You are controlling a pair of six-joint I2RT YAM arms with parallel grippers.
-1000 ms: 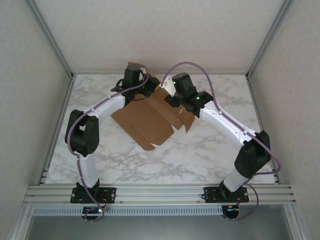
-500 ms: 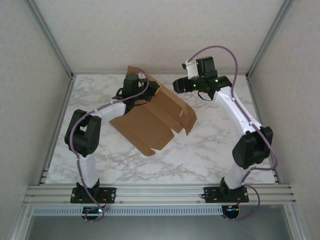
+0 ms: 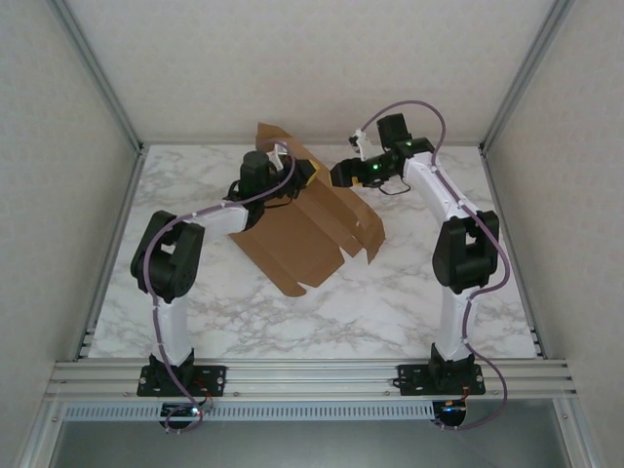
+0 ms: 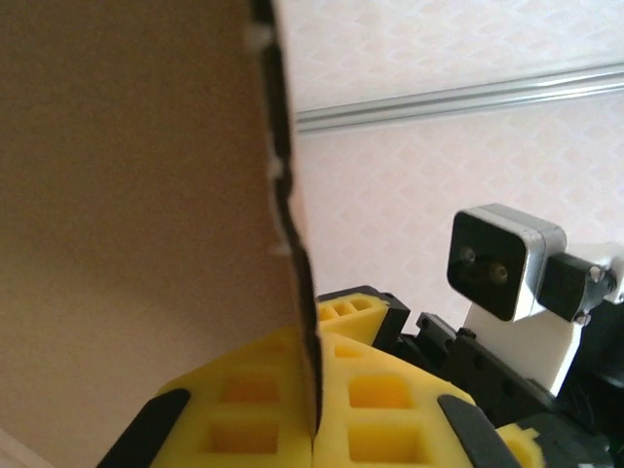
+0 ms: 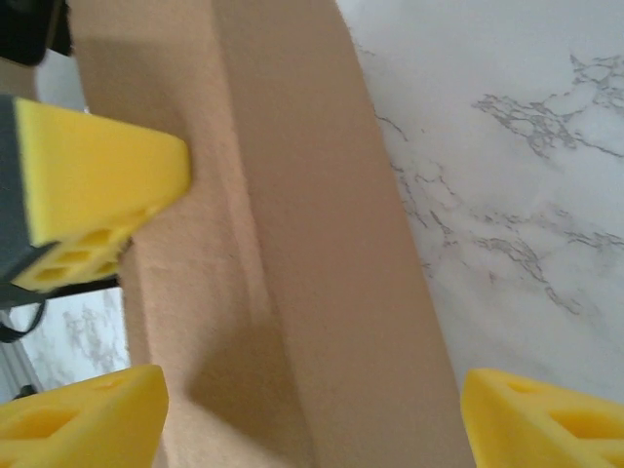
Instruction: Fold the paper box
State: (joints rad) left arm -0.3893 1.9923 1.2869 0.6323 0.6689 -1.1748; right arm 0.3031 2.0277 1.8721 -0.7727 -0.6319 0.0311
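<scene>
Plain brown paper box (image 3: 297,239), mostly flat

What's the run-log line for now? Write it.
left gripper: shut on paper box edge | right gripper: open, nothing held | fold: far flap raised, unfinished

No writing, label, brand, number or sign can be read in any view; the paper box (image 3: 302,244), at the centre of the top view and close up in both wrist views, shows only plain brown cardboard
</scene>
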